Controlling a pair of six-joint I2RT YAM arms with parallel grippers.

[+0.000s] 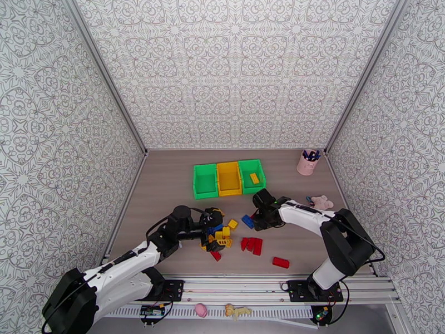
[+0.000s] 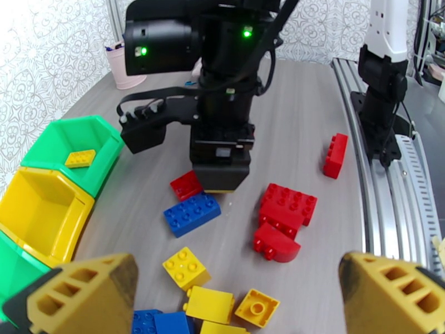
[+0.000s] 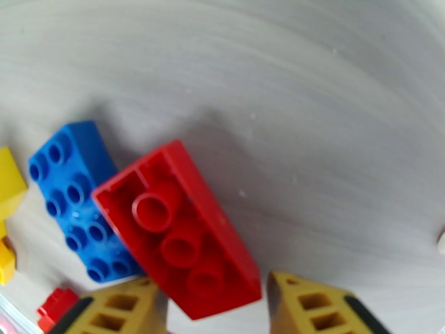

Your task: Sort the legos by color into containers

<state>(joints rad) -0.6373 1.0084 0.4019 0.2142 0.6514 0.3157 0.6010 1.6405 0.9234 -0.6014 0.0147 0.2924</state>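
Right wrist view: right tool (image 3: 214, 282) clamps a red lego (image 3: 175, 229).

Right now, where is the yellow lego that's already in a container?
In the top view, the yellow lego lies in the right-end green bin, beside the yellow middle bin; the left wrist view shows it on that bin's floor.

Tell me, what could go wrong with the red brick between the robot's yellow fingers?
The right gripper straddles only one end of the red brick, which sits crooked, so it could twist or slip out. The blue brick lies close beside it and might get dragged or knocked along.
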